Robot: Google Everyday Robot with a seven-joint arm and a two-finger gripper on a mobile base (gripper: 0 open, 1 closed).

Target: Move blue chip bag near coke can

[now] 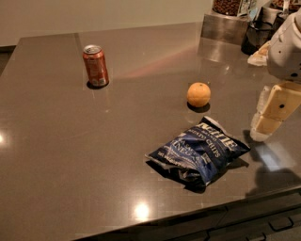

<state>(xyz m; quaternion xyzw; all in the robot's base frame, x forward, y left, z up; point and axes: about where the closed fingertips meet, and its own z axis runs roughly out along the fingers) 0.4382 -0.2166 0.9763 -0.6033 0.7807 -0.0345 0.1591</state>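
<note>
Near blue chip bag (202, 150), end effector (261, 126)

Dark glossy tabletop (70, 164) across most of the frame, with lamp glints (141, 210) at lower centre. Pale wall (94, 14) at upper left. Metal box (225, 26) at upper right, drawer fronts (263, 221) at lower right. Gripper (269, 115) at right edge, over the tabletop.

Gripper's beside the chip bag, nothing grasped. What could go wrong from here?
1. The orange sits just behind the blue chip bag, roughly toward the coke can; a low carry could send it rolling.
2. The bag lies flat and crumpled near the front edge of the counter; the gripper, hanging to its right, might pinch only a fold or nudge it off.
3. The can stands upright; a close drop may tip it.
</note>
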